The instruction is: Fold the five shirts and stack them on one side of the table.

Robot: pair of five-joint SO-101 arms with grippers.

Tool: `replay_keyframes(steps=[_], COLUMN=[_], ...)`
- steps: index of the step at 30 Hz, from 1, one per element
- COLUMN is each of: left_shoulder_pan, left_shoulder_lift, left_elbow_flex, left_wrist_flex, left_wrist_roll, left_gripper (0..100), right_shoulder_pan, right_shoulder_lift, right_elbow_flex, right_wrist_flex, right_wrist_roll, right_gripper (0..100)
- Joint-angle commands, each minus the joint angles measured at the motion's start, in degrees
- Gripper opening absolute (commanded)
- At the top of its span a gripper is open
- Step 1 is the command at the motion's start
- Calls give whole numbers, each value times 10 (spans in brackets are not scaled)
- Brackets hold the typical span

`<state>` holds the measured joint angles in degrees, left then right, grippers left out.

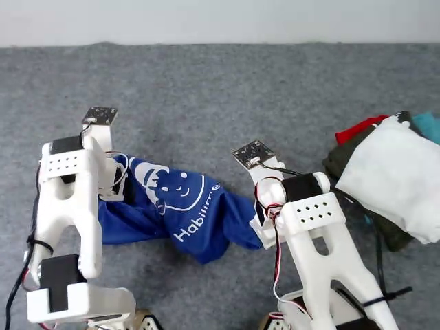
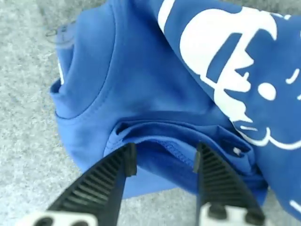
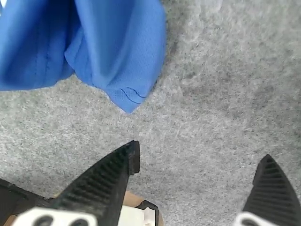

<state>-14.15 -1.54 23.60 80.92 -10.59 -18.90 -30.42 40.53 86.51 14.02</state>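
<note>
A crumpled blue shirt (image 1: 180, 206) with a white print lies on the grey table (image 1: 227, 89), between my two arms. In the left wrist view the blue shirt (image 2: 155, 94) shows its collar and a folded hem. My left gripper (image 2: 164, 160) is open just above that fold, one finger on either side of it. My right gripper (image 3: 200, 162) is fully open over bare grey surface, with a corner of the blue shirt (image 3: 120, 61) a short way beyond its fingertips. At the right edge lies a pile with a white shirt (image 1: 395, 175) on top.
Under the white shirt are a dark green garment (image 1: 344, 161), a red one (image 1: 357, 128) and a teal one (image 1: 427, 124). The left arm (image 1: 69, 185) and right arm (image 1: 309, 206) stand at the near edge. Bare grey surface stretches across the back.
</note>
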Motion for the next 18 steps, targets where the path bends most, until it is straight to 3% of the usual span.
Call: replay_keyframes(steps=[1, 9, 18], left_shoulder_pan=[0, -59, -60], left_shoulder_lift=[11, 16, 79], left_elbow_flex=[-22, -33, -32], left_wrist_flex=[29, 36, -15], left_wrist_roll=[-31, -30, -29], left_gripper=[205, 204, 205], right_shoulder_pan=[-5, -6, -6], right_shoulder_lift=[2, 1, 1], right_elbow_flex=[-1, 33, 33], right_wrist_flex=[-12, -34, -34], right_wrist_roll=[-6, -6, -6], right_gripper=[376, 376, 376])
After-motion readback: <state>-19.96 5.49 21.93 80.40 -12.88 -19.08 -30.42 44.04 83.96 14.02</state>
